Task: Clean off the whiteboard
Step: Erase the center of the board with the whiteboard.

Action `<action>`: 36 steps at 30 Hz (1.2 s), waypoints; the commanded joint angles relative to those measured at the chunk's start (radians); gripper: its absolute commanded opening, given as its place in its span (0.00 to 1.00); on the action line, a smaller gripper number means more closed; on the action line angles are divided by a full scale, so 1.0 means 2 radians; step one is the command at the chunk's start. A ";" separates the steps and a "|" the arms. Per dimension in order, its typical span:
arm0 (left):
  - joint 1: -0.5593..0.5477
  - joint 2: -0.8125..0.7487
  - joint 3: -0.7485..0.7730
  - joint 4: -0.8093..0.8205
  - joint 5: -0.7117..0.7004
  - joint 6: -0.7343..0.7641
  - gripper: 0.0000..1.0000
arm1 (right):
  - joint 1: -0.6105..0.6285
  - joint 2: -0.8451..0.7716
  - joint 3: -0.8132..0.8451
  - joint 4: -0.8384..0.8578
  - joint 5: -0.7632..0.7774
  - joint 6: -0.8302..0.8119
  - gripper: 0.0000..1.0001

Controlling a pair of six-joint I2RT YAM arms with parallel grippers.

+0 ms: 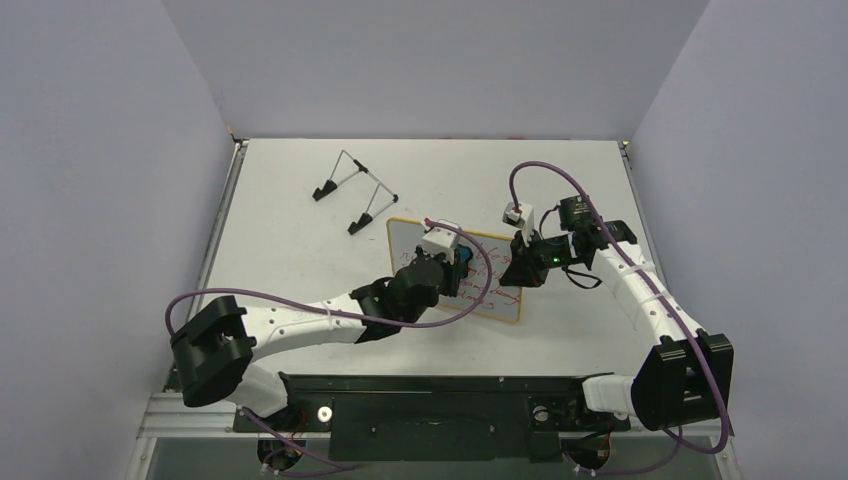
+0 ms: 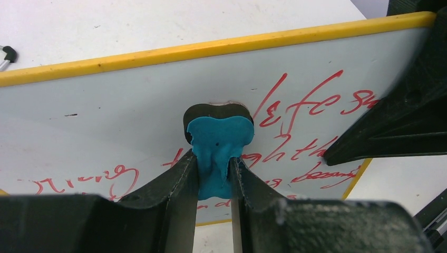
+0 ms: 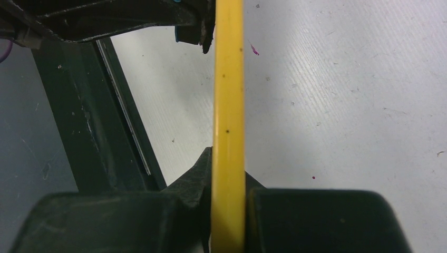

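Pinching: left gripper (image 2: pixel 216 166) clamped on a blue eraser (image 2: pixel 219 139), its pad pressed to the whiteboard (image 2: pixel 105 121);
Board: mid-table between the arms; red writing across it;
Right gripper (image 3: pixel 227 179): closed on the whiteboard's yellow rim;
Far left: wire stand (image 1: pixel 352 190) on the table (image 1: pixel 290 260)

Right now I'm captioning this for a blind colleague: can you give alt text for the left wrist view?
The left pincer grips a small blue eraser, its dark pad against a yellow-rimmed whiteboard. Red handwriting covers the board's right and lower parts; the upper left is blank.
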 commanded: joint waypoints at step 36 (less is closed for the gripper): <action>0.064 -0.014 0.007 -0.023 0.017 -0.012 0.00 | 0.009 0.003 0.001 -0.026 0.014 -0.021 0.00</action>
